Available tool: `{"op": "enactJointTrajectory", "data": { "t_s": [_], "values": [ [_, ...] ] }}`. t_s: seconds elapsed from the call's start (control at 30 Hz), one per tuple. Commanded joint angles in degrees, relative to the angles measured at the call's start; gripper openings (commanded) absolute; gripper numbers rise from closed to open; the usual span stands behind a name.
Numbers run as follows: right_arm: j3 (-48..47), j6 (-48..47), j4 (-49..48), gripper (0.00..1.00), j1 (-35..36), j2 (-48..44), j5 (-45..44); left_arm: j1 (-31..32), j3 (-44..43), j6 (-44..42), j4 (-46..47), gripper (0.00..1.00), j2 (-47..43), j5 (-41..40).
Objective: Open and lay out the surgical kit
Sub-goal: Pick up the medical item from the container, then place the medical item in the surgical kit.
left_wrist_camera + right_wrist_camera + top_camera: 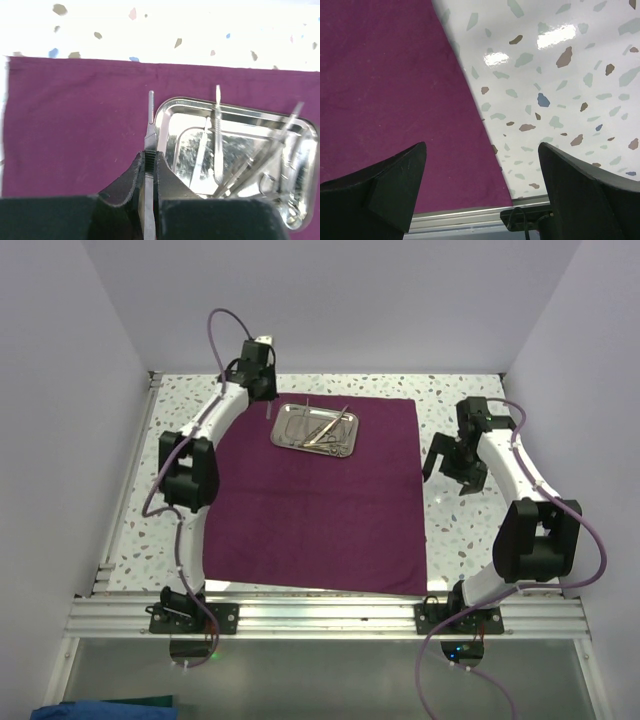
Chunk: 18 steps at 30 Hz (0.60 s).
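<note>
The cloth (pixel 320 500) lies spread flat on the table (pixel 560 100), with the tray (pixel 288 430) on its far part and several thin instruments (pixel 322 430) lying crossed in it. These look light, stiff and slick: polished steel that could twist or slip out of a loose pinch, so each is best taken across the flat of its handle, near the middle, away from the tips. The tray seems light enough to skid if nudged, and the cloth is soft and would ruck if a tip dragged on it. The left claw (pixel 150 156) is clamped on one slim flat tool (pixel 150 120), gripped partway along its shaft so that only a narrow end juts out ahead. It hangs over the cloth just left of the tray's rim, and whether its tip touches the cloth cannot be told. The right claw (pixel 482 145) stands wide apart and holds nothing, poised above the cloth's right edge where bare table begins, well apart from the tray.
</note>
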State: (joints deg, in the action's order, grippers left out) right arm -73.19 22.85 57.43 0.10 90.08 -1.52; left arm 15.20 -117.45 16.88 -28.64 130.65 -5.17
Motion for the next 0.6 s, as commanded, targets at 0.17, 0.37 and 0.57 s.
{"op": "enactJointTrajectory", "data": {
  "t_s": [0.17, 0.37, 0.57],
  "values": [
    [-0.3, -0.4, -2.0, 0.98, 0.1, -2.2, 3.2, 2.5, 27.6, 2.1, 1.7, 0.00, -26.8, -0.4],
    [4.2, -0.4, -2.8, 0.98, 0.3, -5.0, 3.8, 3.5, 52.9, 7.2, 3.6, 0.00, -39.9, 0.1],
    [7.2, -0.6, -3.3, 0.98, 0.3, -7.3, 3.8, 5.1, 63.6, 10.0, 6.9, 0.00, -44.3, 0.4]
  ]
}}
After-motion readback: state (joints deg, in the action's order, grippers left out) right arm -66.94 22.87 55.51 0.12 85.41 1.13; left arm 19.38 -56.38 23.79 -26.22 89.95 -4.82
